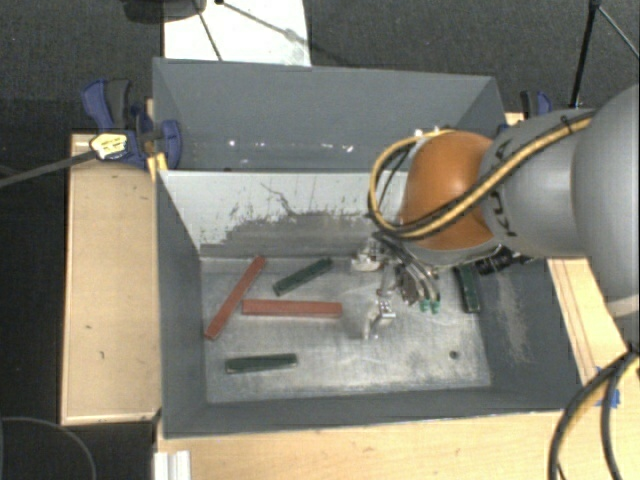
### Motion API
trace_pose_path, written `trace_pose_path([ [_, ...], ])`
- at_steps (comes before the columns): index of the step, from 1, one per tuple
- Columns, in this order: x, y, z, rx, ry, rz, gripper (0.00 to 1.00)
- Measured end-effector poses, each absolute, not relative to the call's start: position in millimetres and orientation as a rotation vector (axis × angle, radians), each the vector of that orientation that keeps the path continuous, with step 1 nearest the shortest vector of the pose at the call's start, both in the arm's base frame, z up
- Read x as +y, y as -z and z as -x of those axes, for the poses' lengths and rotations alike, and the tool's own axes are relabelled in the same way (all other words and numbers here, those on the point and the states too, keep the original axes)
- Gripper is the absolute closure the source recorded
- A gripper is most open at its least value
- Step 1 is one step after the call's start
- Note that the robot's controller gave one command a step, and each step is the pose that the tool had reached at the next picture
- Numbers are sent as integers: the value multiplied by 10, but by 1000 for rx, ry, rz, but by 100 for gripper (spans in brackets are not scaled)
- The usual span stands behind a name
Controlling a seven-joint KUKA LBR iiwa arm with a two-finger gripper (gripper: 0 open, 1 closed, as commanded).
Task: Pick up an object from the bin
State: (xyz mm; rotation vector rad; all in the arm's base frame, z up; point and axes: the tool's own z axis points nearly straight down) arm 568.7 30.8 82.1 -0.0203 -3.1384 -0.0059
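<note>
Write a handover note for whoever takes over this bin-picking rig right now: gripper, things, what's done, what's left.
Gripper: low over the bin floor, just right of the flat red-brown stick.
Things: slanted red-brown stick at left; rear green stick behind the flat one; front-left green stick; right green stick beside the arm.
Done: nothing lifted; all sticks lie on the floor.
Left: grasp one, probably the flat red-brown stick, and lift it.

A slanted red-brown stick lies at left, a dark green stick nearby.
</note>
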Motion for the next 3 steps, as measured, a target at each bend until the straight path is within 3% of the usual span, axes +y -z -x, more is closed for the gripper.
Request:
trace_pose_path([
  [1,881,-755,-5812,-3125,2,-416,100],
  [2,882,-755,-5812,-3125,2,-417,100],
  [3,922,-2431,-5757,-3118,1,-428,100],
])
